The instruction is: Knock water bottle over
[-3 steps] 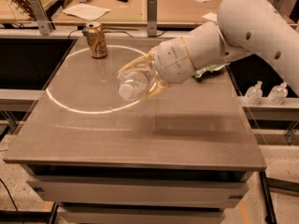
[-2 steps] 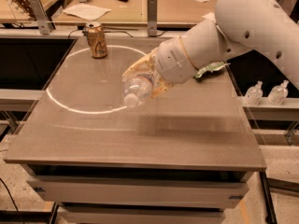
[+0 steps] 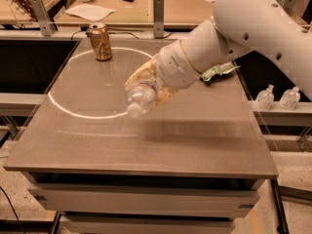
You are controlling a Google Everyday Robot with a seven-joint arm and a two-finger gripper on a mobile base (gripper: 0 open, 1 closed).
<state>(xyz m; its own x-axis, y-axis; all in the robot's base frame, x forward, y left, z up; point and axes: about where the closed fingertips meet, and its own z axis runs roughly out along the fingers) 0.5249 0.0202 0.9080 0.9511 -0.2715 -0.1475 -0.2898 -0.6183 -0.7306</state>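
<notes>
The water bottle (image 3: 142,97), clear with a white cap, hangs above the middle of the table (image 3: 195,140). It is tilted, with the cap pointing down and toward the front left. My gripper (image 3: 146,87) is at the end of the white arm that reaches in from the upper right. It is shut on the bottle's body, with tan fingers (image 3: 138,75) on either side. The bottle's label and its far end are hidden by the gripper. The bottle's shadow lies on the table below it.
A gold-brown drink can (image 3: 101,42) stands upright at the back left of the table, just inside a white circle line (image 3: 68,108). A green packet (image 3: 219,71) lies at the right edge behind the arm. Two tiny clear bottles (image 3: 265,97) stand on a ledge to the right.
The gripper and bottle have sunk a little toward the table, and the cap end has tipped further down. The can has not moved.
</notes>
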